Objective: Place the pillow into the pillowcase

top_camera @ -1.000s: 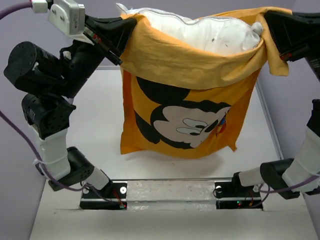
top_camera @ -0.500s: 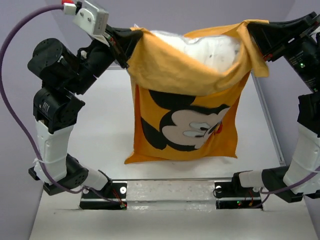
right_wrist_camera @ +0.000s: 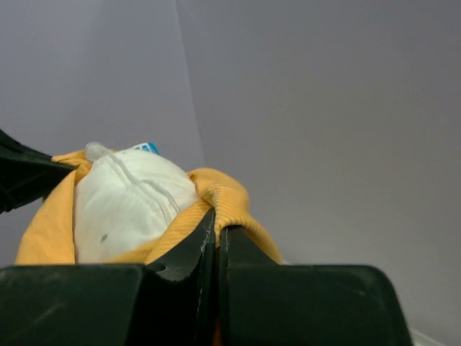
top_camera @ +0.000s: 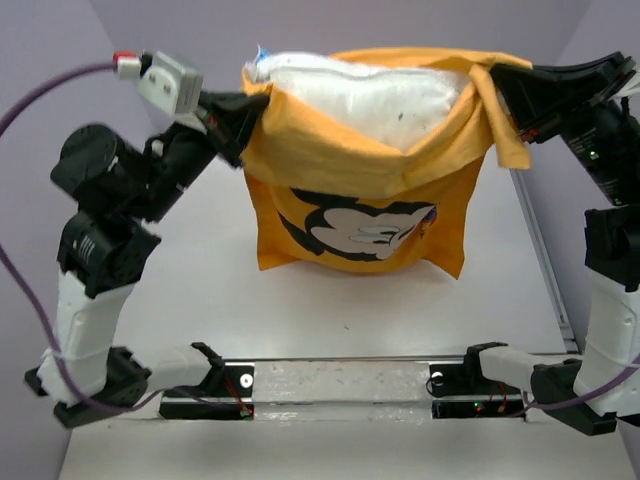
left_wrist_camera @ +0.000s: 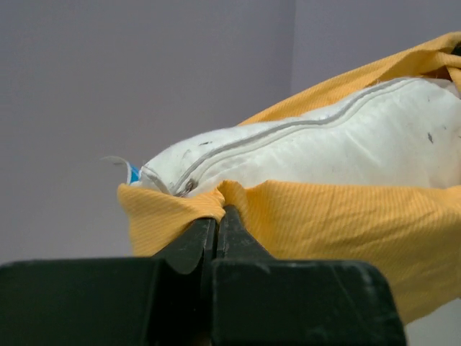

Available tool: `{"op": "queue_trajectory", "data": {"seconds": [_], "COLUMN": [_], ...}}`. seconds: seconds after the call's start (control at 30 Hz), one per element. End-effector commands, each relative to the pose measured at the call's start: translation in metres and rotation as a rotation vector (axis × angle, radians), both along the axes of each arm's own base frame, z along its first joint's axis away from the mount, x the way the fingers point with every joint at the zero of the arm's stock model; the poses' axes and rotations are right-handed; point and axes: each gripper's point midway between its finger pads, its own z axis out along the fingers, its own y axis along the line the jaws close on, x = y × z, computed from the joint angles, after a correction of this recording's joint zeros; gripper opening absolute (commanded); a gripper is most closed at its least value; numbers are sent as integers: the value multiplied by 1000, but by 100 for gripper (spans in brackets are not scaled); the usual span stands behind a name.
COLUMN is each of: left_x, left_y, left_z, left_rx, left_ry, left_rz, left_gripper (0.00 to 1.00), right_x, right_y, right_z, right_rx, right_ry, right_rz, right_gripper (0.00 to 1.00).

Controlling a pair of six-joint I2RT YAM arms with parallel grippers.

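Upper left: left gripper (top_camera: pixel 246 104) is pinching the pillowcase (top_camera: pixel 340 160) rim, jaws clamped tight. Center: pillow (top_camera: pixel 375 95) is sitting mostly inside, top poking out. Upper right: right gripper (top_camera: pixel 492 82) is clamping the opposite corner, likely stretching the mouth open.

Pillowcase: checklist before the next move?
1. Rim held by left gripper, fingers shut on pillowcase: ok.
2. Opposite rim held by right gripper, fingers shut: ok.
3. Whole pillow inside: not ok, its top bulges above the opening.
4. Blue tag tucked in: not ok, it pokes out beside the left gripper.
5. Bottom of pillowcase clear of the table: ok.
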Motion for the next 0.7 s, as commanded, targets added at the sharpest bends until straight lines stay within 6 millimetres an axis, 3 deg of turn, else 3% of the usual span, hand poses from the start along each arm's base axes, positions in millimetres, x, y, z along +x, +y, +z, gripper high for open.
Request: {"op": "queue_trajectory", "data": {"seconds": [0.0, 0.03, 0.07, 0.1, 0.13, 0.17, 0.2, 0.23, 0.27, 0.3, 0.37, 0.4, 0.47, 0.5, 0.53, 0.57, 0.63, 0.67], "left_x": [-91, -97, -112, -109, -78, -48, -20, -15, -24, -62, -84, -72, -33, -10, -5, -7, -19, -16], "left_y": [92, 83, 85, 77, 58, 49, 34, 29, 42, 75, 77, 60, 36, 19, 7, 8, 28, 34], "left_z": [89, 106, 116, 116, 82, 54, 12, -15, 7, 83, 105, 89, 41, 15, 19, 29, 62, 65], "left_rx": [-314, -288, -281, -261, -178, -145, -170, -152, -183, -270, -231, -161, -29, 31, 25, -3, -83, -92], "left_ry": [-316, -355, -364, -350, -223, -145, -119, -60, -123, -259, -282, -207, -47, 31, 6, -23, -120, -127], "left_rz": [61, 11, -30, -50, -25, 35, 68, 58, 79, 91, 33, 1, 35, 41, 7, 2, 47, 85], "left_gripper": [0, 0, 0, 1, 1, 2, 0, 0, 0, 0, 0, 0, 3, 4, 4, 2, 0, 0], "right_x": [-3, -27, -108, -93, -85, 26, 5, 24, -6, -5, -54, -79, -62, -31, 20, 26, 19, 18], "right_y": [-3, -6, -17, -11, -6, 10, 1, 0, -8, -11, -17, -15, -6, -3, 2, 5, 5, 5], "right_z": [16, 49, 98, 94, 81, 6, -8, -28, 1, 20, 66, 74, 50, 23, -18, -18, 1, 5], "right_rx": [-11, -2, 35, 31, 9, -25, 31, 41, 15, 7, 35, 32, 36, 38, 10, -5, -2, 12], "right_ry": [-60, -144, -360, -322, -268, -1, -22, 11, -49, -80, -221, -262, -213, -132, 31, 52, -4, -22], "right_rz": [-25, -25, -23, 8, 30, 39, 13, -4, -49, -69, -67, -33, 19, 20, 0, 8, 15, 23], "right_gripper": [0, 0, 0, 0, 0, 0, 0, 0, 0, 0, 0, 0, 0, 0, 0, 0, 0, 0]}}
